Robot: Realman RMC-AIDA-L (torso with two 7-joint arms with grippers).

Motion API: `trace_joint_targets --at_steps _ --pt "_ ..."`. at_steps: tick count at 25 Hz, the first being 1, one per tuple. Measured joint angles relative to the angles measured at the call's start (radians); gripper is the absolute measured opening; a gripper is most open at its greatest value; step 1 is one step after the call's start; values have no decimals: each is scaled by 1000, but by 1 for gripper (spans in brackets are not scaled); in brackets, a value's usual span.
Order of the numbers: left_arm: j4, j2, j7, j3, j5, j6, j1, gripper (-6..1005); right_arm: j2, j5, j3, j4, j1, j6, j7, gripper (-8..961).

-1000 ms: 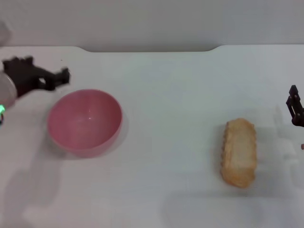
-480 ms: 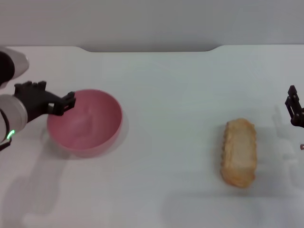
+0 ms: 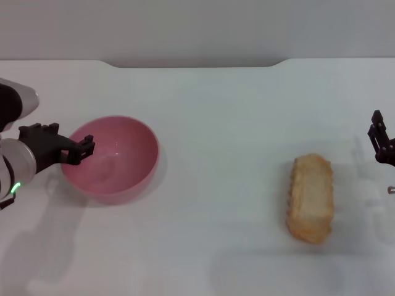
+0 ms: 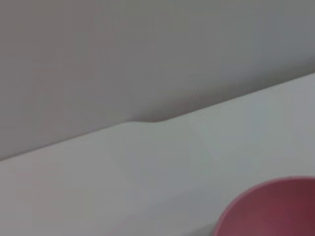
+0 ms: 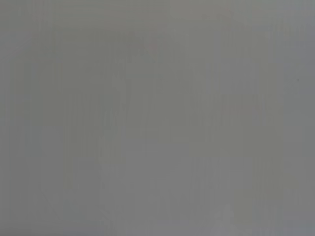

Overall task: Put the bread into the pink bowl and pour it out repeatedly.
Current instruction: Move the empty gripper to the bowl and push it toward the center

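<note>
The left gripper (image 3: 83, 149) hovers at the left rim of the pink bowl (image 3: 117, 157), its dark fingers reaching in over the edge from the robot's left side. From where I stand I cannot tell whether its fingers are spread or closed, and I cannot tell whether they touch the rim or merely hang just above it. The bowl sits upright on the white table (image 3: 216, 123), its glossy inside bare. In the left wrist view only a curved slice of the pink bowl (image 4: 275, 209) shows, with the table's far edge running behind it.

Well apart from the bowl, toward the robot's right, the bread (image 3: 310, 197) lies flat on the table, its paler side up and its ridged golden crust showing along the edges, its long axis running away from the robot.

The right gripper (image 3: 382, 142) is at the far right edge of the table, near the bread but not touching it; its fingers are partly open.
</note>
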Motion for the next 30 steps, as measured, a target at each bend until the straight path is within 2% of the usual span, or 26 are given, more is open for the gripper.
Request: trace_joint_targets --at_steps 19,25,30 --pt "-62 0 -4 8 -4 2 -16 666 -1 0 0 -7 3 4 0 590" --pt "-88 -1 -31 2 -10 -4 -40 663 -2 0 0 -8 0 4 0 588" --pt "-108 -1 -59 -8 -8 -57 -80 568 -2 -2 0 -8 -2 3 0 587"
